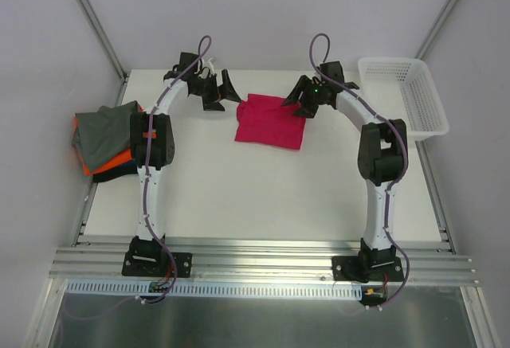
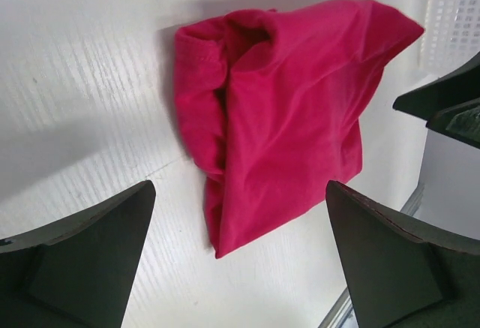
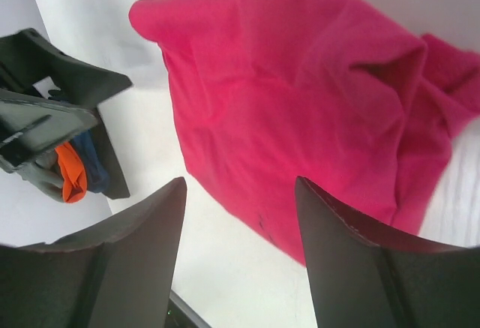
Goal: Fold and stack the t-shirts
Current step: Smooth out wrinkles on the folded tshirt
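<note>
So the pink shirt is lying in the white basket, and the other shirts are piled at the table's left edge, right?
No: the top view shows the pink shirt lying on the table, left of the white basket and apart from it. The other shirts are indeed piled at the table's left edge.

Two white arms (image 1: pixel 150 205), black joints, purple cables (image 1: pixel 311 45), black wedge-fingered hands (image 2: pixel 238 185).
</note>
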Controlling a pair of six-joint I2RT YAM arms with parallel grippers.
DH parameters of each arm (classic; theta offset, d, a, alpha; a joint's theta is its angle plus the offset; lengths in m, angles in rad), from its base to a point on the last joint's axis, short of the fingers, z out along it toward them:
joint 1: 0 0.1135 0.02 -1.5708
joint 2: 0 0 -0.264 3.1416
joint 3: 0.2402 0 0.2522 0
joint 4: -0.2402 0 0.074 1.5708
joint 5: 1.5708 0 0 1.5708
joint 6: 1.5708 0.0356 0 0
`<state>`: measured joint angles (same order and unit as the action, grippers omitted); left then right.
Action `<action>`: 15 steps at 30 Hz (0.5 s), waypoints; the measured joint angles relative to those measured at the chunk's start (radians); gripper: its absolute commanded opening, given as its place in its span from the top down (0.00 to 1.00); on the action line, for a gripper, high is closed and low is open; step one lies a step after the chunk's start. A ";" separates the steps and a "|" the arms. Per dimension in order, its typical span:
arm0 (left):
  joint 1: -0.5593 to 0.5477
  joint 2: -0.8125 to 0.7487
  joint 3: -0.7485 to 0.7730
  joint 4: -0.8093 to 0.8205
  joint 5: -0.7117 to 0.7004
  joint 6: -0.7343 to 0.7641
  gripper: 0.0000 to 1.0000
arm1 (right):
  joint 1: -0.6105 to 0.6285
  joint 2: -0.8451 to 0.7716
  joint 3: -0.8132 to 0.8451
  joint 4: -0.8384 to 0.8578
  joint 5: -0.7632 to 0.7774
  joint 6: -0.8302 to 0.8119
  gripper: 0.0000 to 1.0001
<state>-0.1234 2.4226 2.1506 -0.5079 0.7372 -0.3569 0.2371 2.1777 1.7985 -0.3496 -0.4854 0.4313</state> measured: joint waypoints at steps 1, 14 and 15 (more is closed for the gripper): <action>0.000 0.014 0.002 0.000 0.008 -0.003 0.01 | 0.002 0.014 0.013 0.003 0.000 0.000 0.36; 0.001 0.117 0.031 0.033 0.070 -0.075 0.01 | 0.020 0.176 0.122 0.010 0.010 0.003 0.36; 0.001 0.120 0.031 0.038 0.074 -0.082 0.01 | 0.020 0.176 0.122 0.010 0.010 0.006 0.36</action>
<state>-0.1226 2.5427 2.1811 -0.4698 0.8112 -0.4393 0.2569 2.3539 1.9202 -0.3393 -0.4755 0.4374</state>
